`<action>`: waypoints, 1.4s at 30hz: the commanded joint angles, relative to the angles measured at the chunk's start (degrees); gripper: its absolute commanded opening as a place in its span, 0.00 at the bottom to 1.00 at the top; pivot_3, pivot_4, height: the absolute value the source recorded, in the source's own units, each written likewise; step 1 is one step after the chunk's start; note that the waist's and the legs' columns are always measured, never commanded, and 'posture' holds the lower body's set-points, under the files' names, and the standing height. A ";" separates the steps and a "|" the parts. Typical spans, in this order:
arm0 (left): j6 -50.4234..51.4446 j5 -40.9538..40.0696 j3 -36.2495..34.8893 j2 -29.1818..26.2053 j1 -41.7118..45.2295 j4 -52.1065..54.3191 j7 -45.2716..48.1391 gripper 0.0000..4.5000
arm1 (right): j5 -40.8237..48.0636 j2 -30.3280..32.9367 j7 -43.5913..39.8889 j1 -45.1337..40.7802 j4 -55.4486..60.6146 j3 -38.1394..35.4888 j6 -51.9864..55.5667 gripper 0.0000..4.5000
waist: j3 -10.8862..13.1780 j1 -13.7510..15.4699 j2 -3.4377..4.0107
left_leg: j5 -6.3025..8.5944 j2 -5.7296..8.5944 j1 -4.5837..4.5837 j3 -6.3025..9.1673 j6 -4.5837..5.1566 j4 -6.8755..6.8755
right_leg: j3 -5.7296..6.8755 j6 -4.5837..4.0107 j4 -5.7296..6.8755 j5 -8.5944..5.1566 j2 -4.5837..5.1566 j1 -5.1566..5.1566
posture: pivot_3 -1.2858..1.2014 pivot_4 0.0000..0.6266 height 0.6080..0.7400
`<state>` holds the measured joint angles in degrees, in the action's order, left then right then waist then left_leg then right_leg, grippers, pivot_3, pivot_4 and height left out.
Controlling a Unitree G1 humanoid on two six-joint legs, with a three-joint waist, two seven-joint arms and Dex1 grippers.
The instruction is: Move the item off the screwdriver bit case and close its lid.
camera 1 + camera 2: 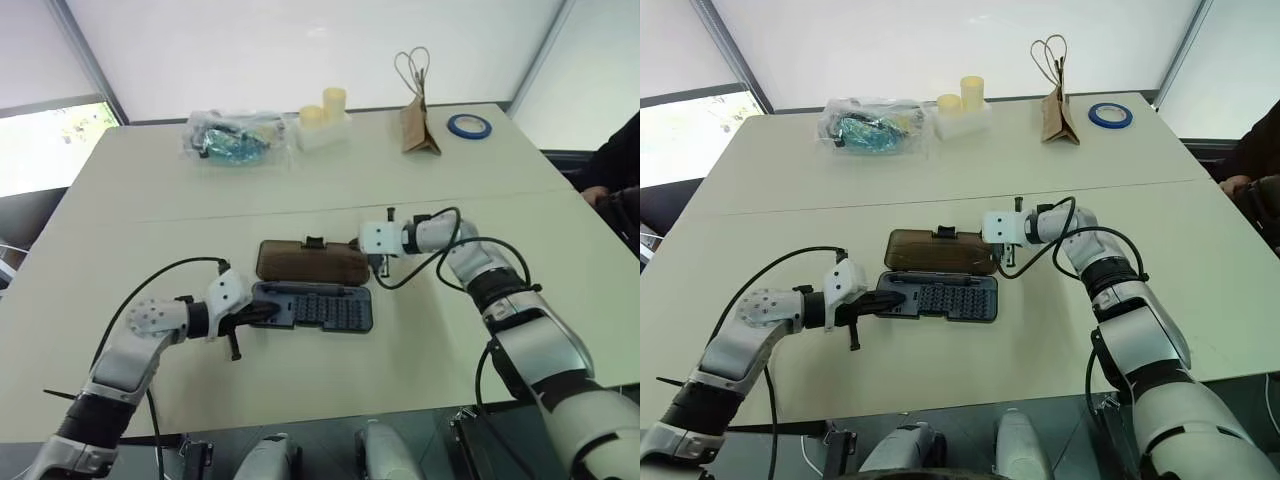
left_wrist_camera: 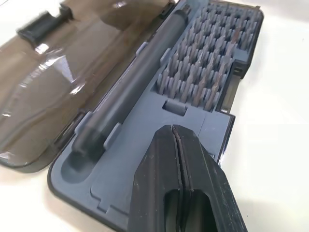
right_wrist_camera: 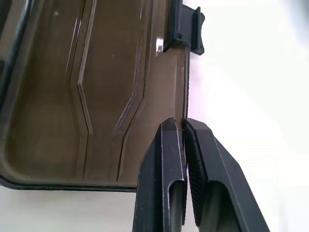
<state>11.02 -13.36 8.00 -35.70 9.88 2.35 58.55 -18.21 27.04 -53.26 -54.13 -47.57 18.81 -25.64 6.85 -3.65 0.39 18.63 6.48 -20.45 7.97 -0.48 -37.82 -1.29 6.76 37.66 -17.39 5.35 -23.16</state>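
The screwdriver bit case (image 1: 365,322) lies open in the middle of the table, with rows of bits in its blue-grey tray (image 2: 145,125). The item (image 2: 135,77), a slim dark rod, lies in the tray's long groove beside the hinge. The smoky-brown lid (image 1: 300,262) lies flat behind the tray, its black latch tab (image 3: 188,26) on the far edge. My left gripper (image 1: 268,313) is shut and empty over the tray's left end; I cannot tell whether it touches. My right gripper (image 3: 183,123) is at the lid's far right corner, shut on the lid's rim.
At the back of the table are a clear bag of blue things (image 1: 235,138), a white box with yellow cylinders (image 1: 325,118), a brown paper bag (image 1: 420,125) and a blue tape roll (image 1: 468,125). A person's arm (image 1: 620,190) is at the right edge.
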 commanded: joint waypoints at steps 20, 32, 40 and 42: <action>27.22 -22.54 -12.22 6.04 2.85 5.21 -5.51 0.00 | 4.61 4.33 -3.98 11.65 35.47 -1.59 14.55 0.00 | 0.34 1.18 -0.09 | 0.00 -0.01 -0.15 -0.01 0.01 0.01 | 0.00 0.00 -0.09 0.00 -0.01 -0.11 | 0.52 0.24 1.00; 19.53 -22.10 -23.68 8.47 19.23 -18.56 -15.27 0.00 | 3.49 5.11 -2.95 10.97 35.41 -1.20 16.00 0.00 | 0.40 1.29 -0.20 | -0.02 0.03 -0.74 0.05 -0.04 -0.34 | 0.19 0.01 -0.05 0.01 0.04 -0.51 | 0.52 0.24 1.00; 3.94 -6.87 -12.53 10.00 26.96 -36.90 -9.65 0.00 | 2.93 4.97 -1.40 11.11 36.59 -1.37 18.54 0.00 | 0.42 1.17 -0.27 | -0.03 0.21 -1.07 0.03 -0.04 -0.42 | 0.27 0.02 0.30 0.01 0.20 -0.96 | 0.52 0.24 1.00; 3.81 -5.78 -9.98 10.04 27.86 -39.20 -4.44 0.00 | 2.91 4.86 -1.28 11.05 36.69 -1.35 18.92 0.00 | 0.42 1.13 -0.27 | -0.03 0.22 -1.13 0.00 -0.04 -0.41 | 0.27 0.02 0.36 0.01 0.21 -1.08 | 0.52 0.24 1.00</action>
<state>15.98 -20.48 -3.49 -25.31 36.48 -36.01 49.72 -15.50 32.14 -55.40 -42.21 -13.54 17.82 -6.88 7.27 -2.52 0.12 18.60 6.70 -21.58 7.97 -0.52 -38.23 -1.02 6.78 38.03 -17.38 5.56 -24.25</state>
